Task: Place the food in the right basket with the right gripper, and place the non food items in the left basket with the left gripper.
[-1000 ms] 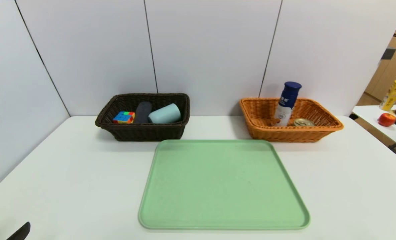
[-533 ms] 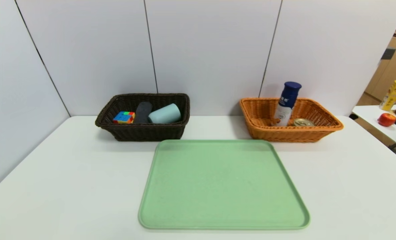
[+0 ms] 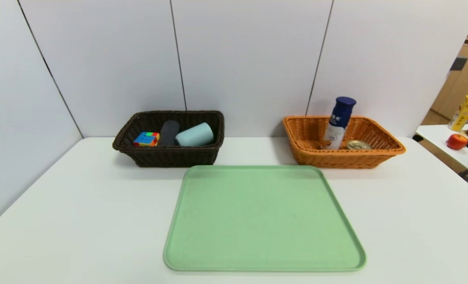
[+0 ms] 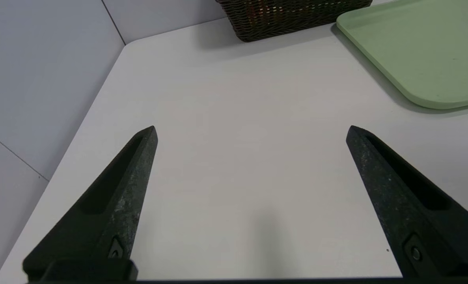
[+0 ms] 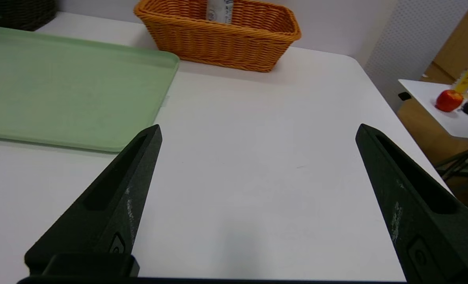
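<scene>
You are seeing only the top of the tin [image 3: 359,144], its label lying hidden behind the right basket [image 3: 348,157] wall. The bottle [image 5: 219,10] is getting cut off at the right wrist view's edge. The left basket [image 4: 293,15] is showing only its lower wall in the left wrist view.

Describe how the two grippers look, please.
Left gripper: two black, pointed, wedge-shaped fingers with a rough speckled surface, a long recess and a small screw near each base. Right gripper: the same, with pale scuff marks.

Bright, even overhead light leaves soft shadows beneath the green tray [image 3: 263,221] and baskets, with the wall panels bowing at head-view edges.
</scene>
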`<control>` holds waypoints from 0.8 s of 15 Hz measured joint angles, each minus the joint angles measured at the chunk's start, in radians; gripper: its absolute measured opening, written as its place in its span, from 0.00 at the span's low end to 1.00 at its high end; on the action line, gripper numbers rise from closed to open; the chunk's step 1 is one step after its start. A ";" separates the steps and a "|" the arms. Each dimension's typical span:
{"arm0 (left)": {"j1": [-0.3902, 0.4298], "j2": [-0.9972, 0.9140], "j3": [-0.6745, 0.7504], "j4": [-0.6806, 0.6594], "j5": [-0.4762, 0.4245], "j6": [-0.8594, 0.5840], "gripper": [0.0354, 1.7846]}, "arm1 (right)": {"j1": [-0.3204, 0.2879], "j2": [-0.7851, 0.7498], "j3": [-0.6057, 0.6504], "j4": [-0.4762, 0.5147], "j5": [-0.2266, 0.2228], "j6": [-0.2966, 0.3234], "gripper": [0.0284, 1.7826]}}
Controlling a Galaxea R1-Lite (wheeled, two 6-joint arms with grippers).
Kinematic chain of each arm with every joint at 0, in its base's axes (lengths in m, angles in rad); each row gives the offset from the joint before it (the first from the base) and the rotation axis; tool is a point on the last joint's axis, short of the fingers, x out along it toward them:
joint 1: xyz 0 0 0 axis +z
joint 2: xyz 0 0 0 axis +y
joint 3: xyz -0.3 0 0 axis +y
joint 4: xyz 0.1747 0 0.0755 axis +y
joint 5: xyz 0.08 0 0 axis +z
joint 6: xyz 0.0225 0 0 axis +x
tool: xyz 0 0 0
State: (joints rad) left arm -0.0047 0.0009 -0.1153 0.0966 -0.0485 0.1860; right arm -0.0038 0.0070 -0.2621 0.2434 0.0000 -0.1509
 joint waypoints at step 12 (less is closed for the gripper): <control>0.000 -0.001 0.090 -0.036 0.001 -0.066 0.94 | 0.002 -0.008 0.225 -0.138 0.023 0.096 0.95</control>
State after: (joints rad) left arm -0.0047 -0.0004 -0.0249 0.0606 -0.0479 0.1202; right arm -0.0017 -0.0013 -0.0368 0.1053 0.0234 -0.0547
